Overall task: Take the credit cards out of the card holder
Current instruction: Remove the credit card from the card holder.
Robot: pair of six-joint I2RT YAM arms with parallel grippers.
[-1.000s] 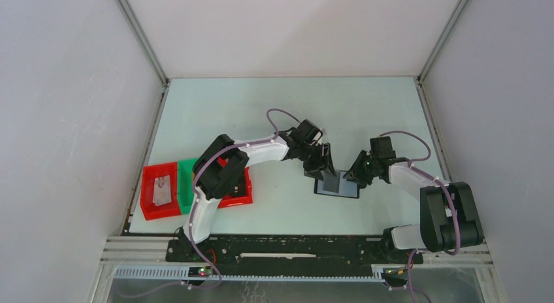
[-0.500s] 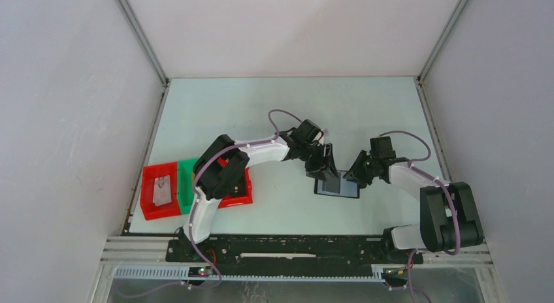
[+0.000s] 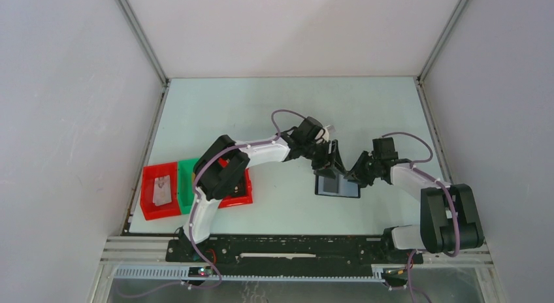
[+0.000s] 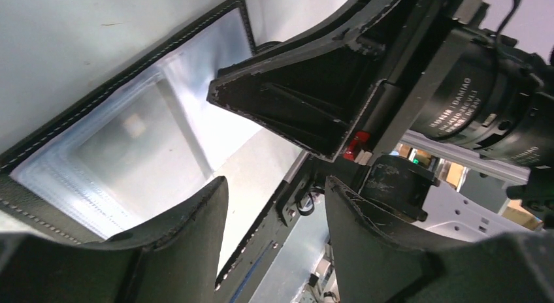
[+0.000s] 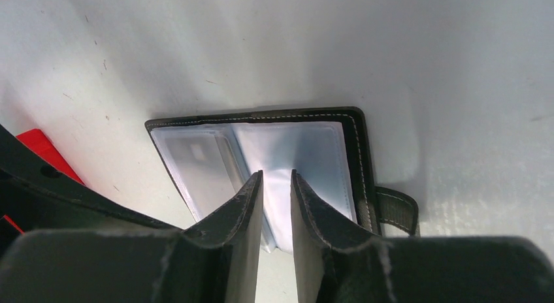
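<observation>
while right end effector (image 5: 276,175) hides card holder (image 5: 196,153) near edge, contents unclear.

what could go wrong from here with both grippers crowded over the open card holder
1. The left gripper and right gripper hang very close together above the card holder, so their fingers may collide on the next move.
2. The right gripper's narrowly parted jaws point at the clear sleeve, so closing there may pinch only plastic and lift the whole holder.
</observation>
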